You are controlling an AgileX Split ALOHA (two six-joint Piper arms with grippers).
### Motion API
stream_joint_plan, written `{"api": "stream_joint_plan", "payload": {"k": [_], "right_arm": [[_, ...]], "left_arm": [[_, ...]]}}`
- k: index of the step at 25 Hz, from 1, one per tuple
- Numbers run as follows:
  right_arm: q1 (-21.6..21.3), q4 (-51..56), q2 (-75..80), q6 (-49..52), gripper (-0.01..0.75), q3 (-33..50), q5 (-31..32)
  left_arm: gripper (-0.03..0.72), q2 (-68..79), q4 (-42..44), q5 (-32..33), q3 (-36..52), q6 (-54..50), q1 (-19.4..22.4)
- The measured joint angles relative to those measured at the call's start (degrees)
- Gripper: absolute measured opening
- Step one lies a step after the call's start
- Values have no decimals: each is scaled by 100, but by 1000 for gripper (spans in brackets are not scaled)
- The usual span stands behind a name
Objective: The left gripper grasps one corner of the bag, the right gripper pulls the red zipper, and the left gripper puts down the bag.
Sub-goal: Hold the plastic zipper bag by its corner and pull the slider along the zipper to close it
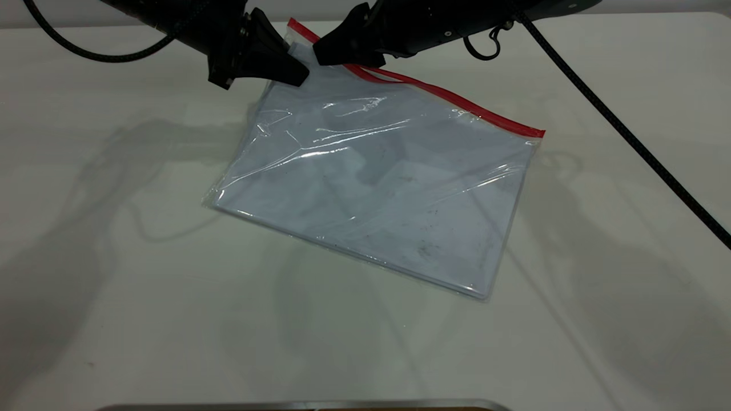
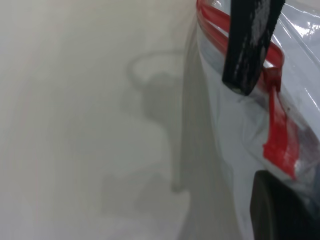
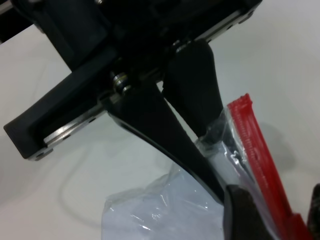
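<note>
Glossy scuffed bag (image 1: pixel 377 188) — red zipper (image 1: pixel 457 101) edge; raised corner.

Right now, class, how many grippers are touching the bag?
2. The left gripper is shut on the bag's far corner, lifting it off the table. The right gripper is right beside it, on the red zipper at that end.
</note>
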Motion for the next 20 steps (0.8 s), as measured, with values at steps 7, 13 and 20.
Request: {"api": "stream_joint_plan", "payload": {"k": [7, 13, 20], "right_arm": [[30, 2, 0, -85, 145, -13, -17], [30, 2, 0, -95, 33, -19, -24], [48, 131, 0, -110, 33, -58, 169]], "left_arm": [[53, 0, 31, 0, 0, 6, 0], [53, 0, 26, 25, 0, 6, 11], [53, 5, -413, 581, 0, 6, 317]]}}
